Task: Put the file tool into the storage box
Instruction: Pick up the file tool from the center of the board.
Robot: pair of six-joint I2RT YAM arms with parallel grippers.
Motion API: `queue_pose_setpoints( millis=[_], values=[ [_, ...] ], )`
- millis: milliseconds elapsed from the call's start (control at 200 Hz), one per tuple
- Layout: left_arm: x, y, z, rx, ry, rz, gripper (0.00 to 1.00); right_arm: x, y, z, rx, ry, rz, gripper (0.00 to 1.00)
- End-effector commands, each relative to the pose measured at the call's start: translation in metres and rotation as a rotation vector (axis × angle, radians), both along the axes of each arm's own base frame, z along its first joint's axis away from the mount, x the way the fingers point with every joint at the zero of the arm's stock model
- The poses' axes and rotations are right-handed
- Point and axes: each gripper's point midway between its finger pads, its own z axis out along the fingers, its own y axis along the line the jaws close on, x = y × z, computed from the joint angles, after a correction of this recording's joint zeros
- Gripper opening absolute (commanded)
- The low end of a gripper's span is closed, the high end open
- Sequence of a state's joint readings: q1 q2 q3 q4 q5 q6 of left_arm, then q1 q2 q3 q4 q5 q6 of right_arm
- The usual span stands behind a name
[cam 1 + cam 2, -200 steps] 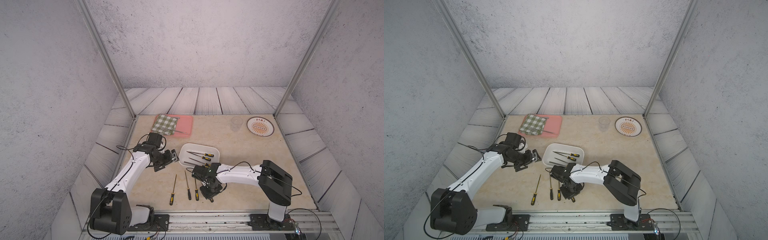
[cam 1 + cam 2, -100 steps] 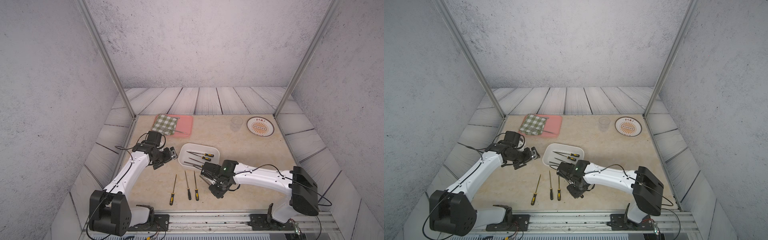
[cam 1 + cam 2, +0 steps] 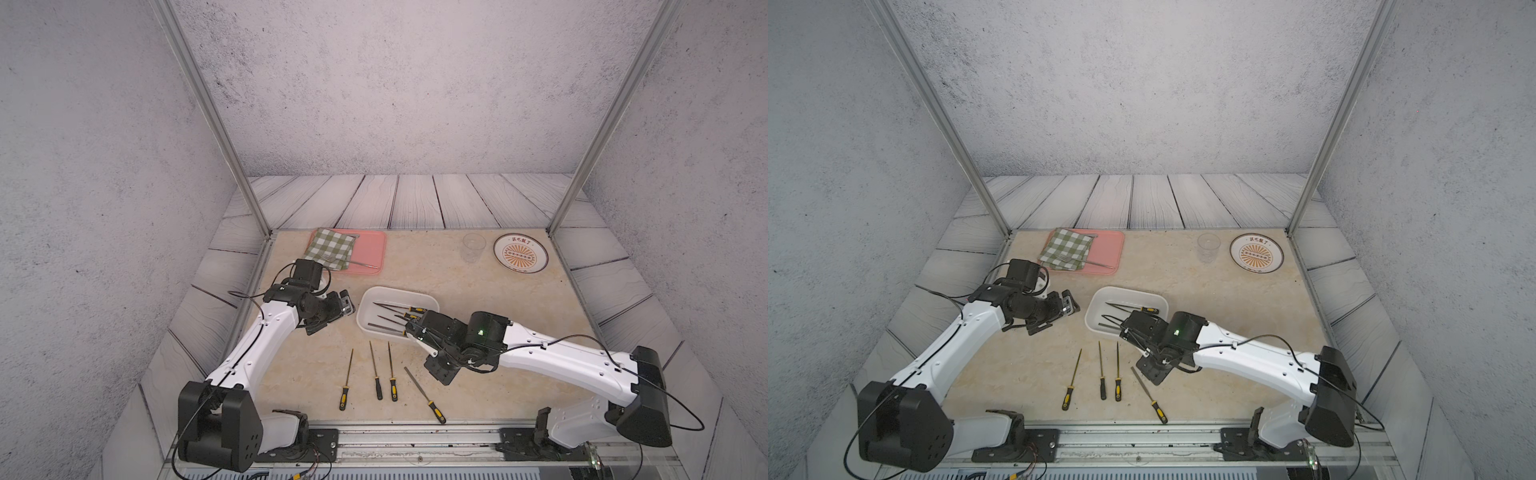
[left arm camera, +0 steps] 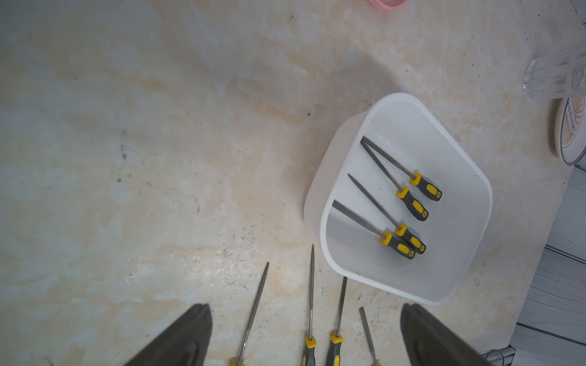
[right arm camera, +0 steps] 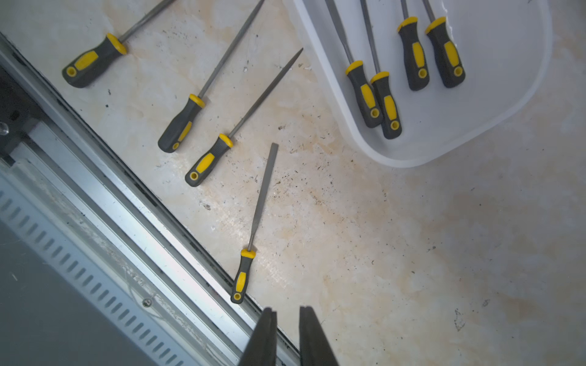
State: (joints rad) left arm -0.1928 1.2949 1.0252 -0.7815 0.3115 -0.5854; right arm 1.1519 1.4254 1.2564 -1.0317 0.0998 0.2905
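The flat file [image 3: 420, 389] lies on the bench [image 3: 478, 299], tip far-left and yellow-black handle near-right, on the near side of the white box [image 3: 395, 288]. The right hand [image 3: 441, 371], almost closed and empty, hangs just right of it. The left hand [image 3: 345, 302] gapes wide, empty.

Four files [image 4: 415, 178] [image 4: 402, 192] [image 4: 401, 229] [image 4: 386, 237] are in the storage box [image 4: 444, 253], and four other files [image 5: 116, 39] [image 5: 196, 100] [image 5: 225, 140] [image 5: 248, 253] are on the counter [image 3: 457, 291]. Together this makes eight files. There is only one storage box. On the counter there are also one pink tray [image 3: 368, 253], one checked cloth [image 3: 330, 247], one fork [image 3: 357, 263], one clear cup [image 3: 473, 245] and one patterned plate [image 3: 520, 252]. There are two grippers: one left gripper [image 3: 347, 302] and one right gripper [image 5: 287, 312].
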Motion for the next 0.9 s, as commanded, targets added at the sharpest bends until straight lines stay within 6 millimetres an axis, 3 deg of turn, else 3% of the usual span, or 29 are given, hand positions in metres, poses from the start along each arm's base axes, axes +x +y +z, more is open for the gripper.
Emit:
queue_pose_setpoints(
  millis=[0, 100, 200, 310, 505, 896],
  values=[
    [-0.001, 0.001, 0.005, 0.017, -0.007, -0.013, 0.98, 0.0, -0.005, -0.017, -0.052, 0.004, -0.014, 0.29],
    [-0.003, 0.002, 0.006, 0.025, -0.008, -0.018, 0.99, -0.006, -0.007, -0.038, -0.031, 0.052, -0.099, 0.43],
    [-0.005, 0.004, 0.005, 0.033, -0.008, -0.019, 0.98, -0.022, 0.0, -0.055, 0.054, 0.145, -0.169, 0.47],
    [-0.006, 0.003, 0.002, 0.028, 0.001, -0.021, 0.98, -0.037, 0.007, -0.075, 0.124, 0.223, -0.213, 0.49],
    [-0.001, -0.001, 0.001, 0.011, 0.012, -0.022, 0.98, -0.054, 0.009, -0.109, 0.06, 0.294, -0.212, 0.49],
    [-0.012, 0.002, -0.007, 0.019, 0.036, -0.019, 0.98, -0.058, -0.006, -0.135, -0.048, 0.278, -0.27, 0.49]
  ],
)
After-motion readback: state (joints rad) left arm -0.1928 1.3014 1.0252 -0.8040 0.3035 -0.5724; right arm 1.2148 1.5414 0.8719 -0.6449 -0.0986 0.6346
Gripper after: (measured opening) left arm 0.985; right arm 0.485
